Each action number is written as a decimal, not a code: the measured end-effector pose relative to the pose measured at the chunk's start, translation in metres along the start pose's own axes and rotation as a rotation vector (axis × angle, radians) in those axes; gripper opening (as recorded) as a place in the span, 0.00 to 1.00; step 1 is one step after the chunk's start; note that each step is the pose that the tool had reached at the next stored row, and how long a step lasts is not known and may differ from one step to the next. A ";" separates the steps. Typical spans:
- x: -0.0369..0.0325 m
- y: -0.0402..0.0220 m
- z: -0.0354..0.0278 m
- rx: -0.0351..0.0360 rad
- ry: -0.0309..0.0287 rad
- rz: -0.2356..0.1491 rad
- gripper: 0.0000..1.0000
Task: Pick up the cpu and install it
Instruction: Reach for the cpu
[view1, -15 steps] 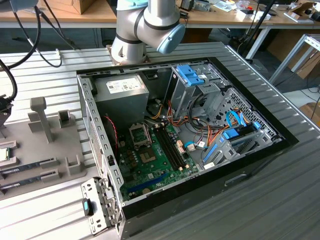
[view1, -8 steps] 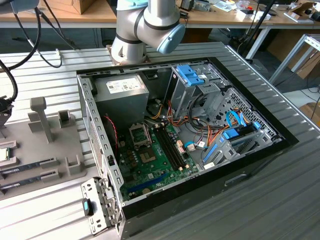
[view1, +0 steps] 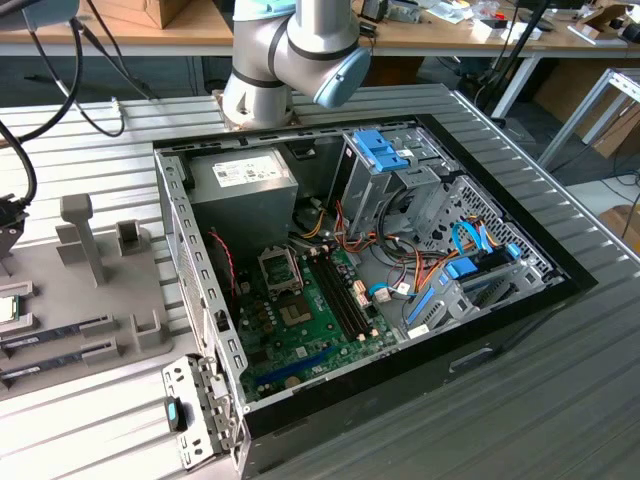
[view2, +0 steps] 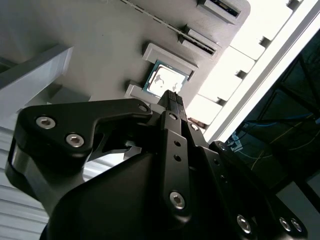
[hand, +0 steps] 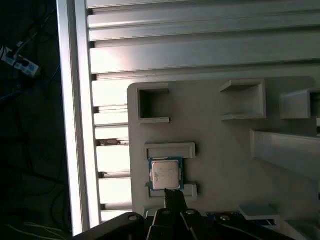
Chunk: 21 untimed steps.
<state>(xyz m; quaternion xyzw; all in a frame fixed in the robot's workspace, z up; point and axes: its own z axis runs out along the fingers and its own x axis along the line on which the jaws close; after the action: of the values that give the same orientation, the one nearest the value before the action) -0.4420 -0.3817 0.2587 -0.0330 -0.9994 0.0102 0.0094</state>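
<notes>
The cpu (hand: 166, 174) is a small square chip with a silver top and a thin green edge. It lies flat between two low grey brackets of the grey fixture tray (hand: 220, 145). The second wrist view shows the cpu (view2: 167, 80) just past the tip of my black gripper (view2: 170, 97). My gripper (hand: 172, 197) hangs above the tray, its tip over the chip's near edge and apart from it. In the exterior view the cpu (view1: 8, 309) sits at the far left. The motherboard (view1: 320, 330) lies in the open computer case, its socket (view1: 294, 312) uncovered with the frame lid (view1: 278, 266) raised.
The open computer case (view1: 500, 310) holds a power supply (view1: 245, 180), a drive cage (view1: 385, 160) and loose cables. On the tray stand grey posts (view1: 85, 235) and memory sticks (view1: 55, 330). A ribbed aluminium table (view1: 560, 400) lies around everything. The arm's base (view1: 270, 70) stands behind the case.
</notes>
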 end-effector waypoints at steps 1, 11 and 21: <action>0.0000 0.0000 0.0004 0.0000 0.0000 0.000 0.11; -0.0001 0.0001 0.0045 0.0000 0.0001 0.000 0.11; -0.0001 0.0002 0.0072 0.0000 0.0001 0.000 0.11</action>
<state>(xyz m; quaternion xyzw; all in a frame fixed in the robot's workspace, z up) -0.4420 -0.3817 0.2514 -0.0330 -0.9994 0.0102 0.0094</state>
